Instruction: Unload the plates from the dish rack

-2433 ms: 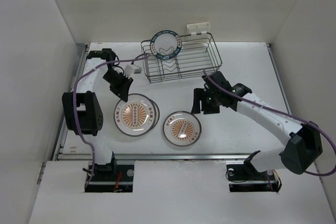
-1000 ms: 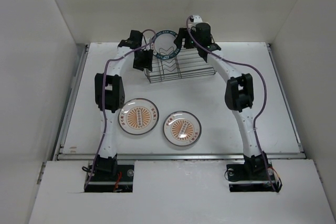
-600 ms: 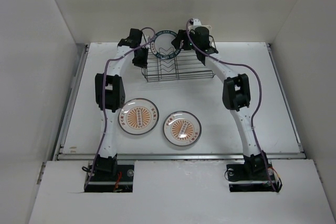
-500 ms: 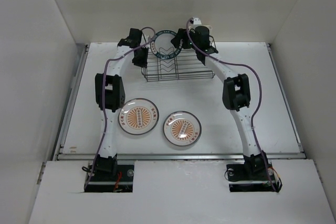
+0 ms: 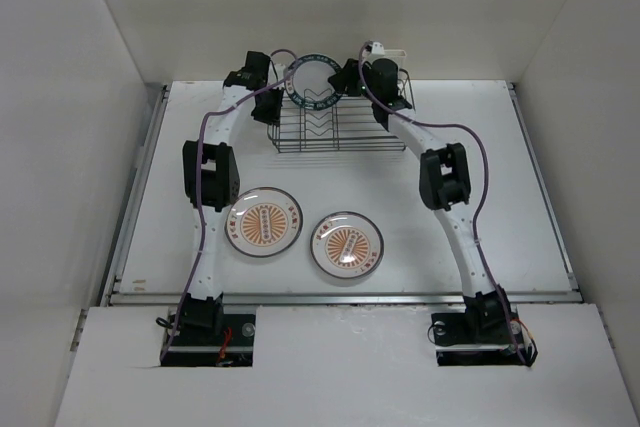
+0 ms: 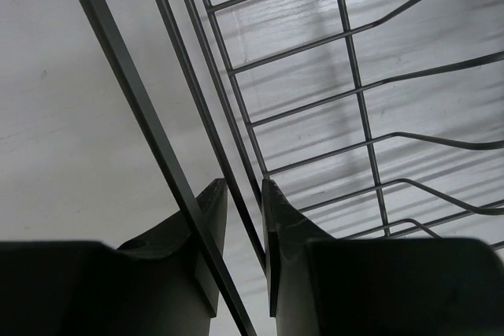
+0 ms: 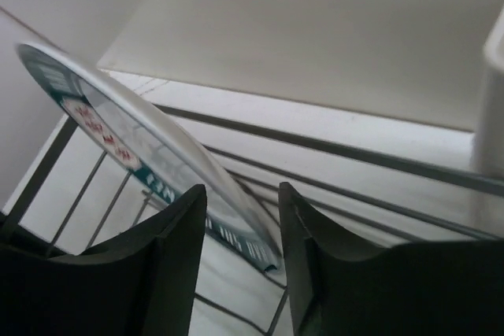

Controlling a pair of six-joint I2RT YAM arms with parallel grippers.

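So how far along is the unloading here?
Done: orange-centred plates lie on the table. In hand: left gripper pinches the dish rack rim; right gripper straddles the teal-banded plate, grip unclear. Left: lifting out that plate, the only one racked.

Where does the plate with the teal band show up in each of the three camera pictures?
Top external: the teal-banded plate stands upright at the far left end of the dish rack.
Left wrist: not in it; only dish rack wires.
Right wrist: slanting from upper left to bottom centre.
Shared landmark: the dish rack's dark wires.
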